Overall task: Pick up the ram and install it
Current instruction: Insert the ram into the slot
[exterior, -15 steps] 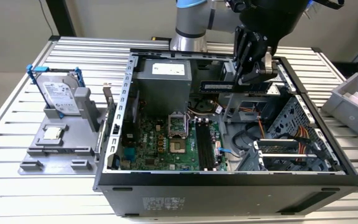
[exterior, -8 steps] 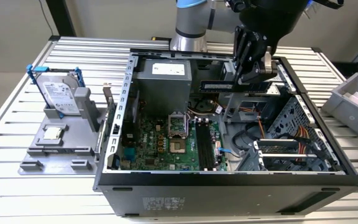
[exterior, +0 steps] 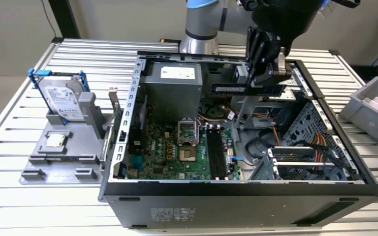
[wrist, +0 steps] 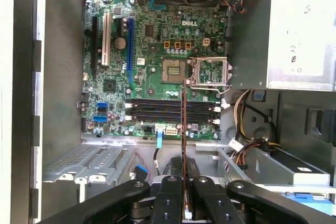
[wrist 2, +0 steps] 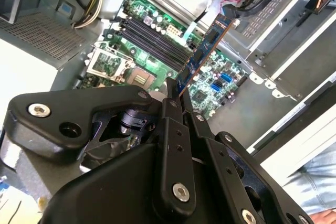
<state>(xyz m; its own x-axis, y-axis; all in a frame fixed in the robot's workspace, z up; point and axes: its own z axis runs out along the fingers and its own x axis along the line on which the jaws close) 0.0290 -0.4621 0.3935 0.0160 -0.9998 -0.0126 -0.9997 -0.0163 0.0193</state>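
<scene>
Gripping the ram (exterior: 232, 89) by its long edge, pincer (exterior: 267, 82) is clamped on the stick. Ram hangs level in air over the far part of the open PC case (exterior: 241, 196), which sits mid-tabletop (exterior: 18, 206). It is well above the mobo (exterior: 169, 147). In the first wrist view it runs crosswise to the black slots (wrist: 173, 111) w/o touching. Hard drive (exterior: 64, 101) stands nr the tabletop edge at the exterior view's left.

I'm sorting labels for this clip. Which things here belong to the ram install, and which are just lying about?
Part of the job:
- ram, clamped in the gripper
- memory slots on the motherboard
- open computer case

Lying about:
- hard drive in its stand
- small square chip
- grey bin
</scene>
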